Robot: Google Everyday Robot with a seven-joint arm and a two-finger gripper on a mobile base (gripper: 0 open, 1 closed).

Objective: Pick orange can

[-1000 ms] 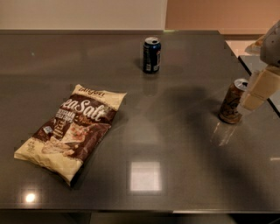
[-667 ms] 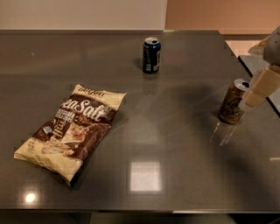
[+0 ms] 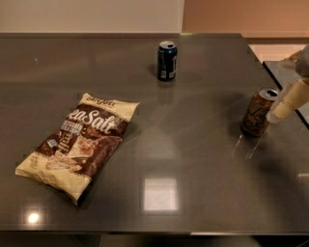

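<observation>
Orange-tan and slim, the orange can (image 3: pixel 256 112) stood upright at the right side of the frame, on the dark glossy table (image 3: pixel 193 144), close to the table's right edge. Its silver top showed, and dark script ran down its side. The gripper (image 3: pixel 286 101) came in from the right edge of the frame as a pale cream piece slanting down and to the left. Its lower end was just beside the upper right of the orange can, at about the height of the rim. Whether it touched the can could not be told, but the gripper was released, not clenched. The can rested on the table.

The blue can (image 3: pixel 167 60) stood upright in the upper middle of the frame, well apart from the orange can, with a white label on its side. The bag (image 3: pixel 77 144) lay flat at the left centre, brown and cream, with "Sea Salt" in large pale letters, its top end toward the upper right. It was well apart from both cans. A bright square reflection (image 3: pixel 160 194) sat on the table low in the middle. Behind the table, a white wall (image 3: pixel 91 14) filled the upper left and a tan wall (image 3: pixel 246 17) the upper right
</observation>
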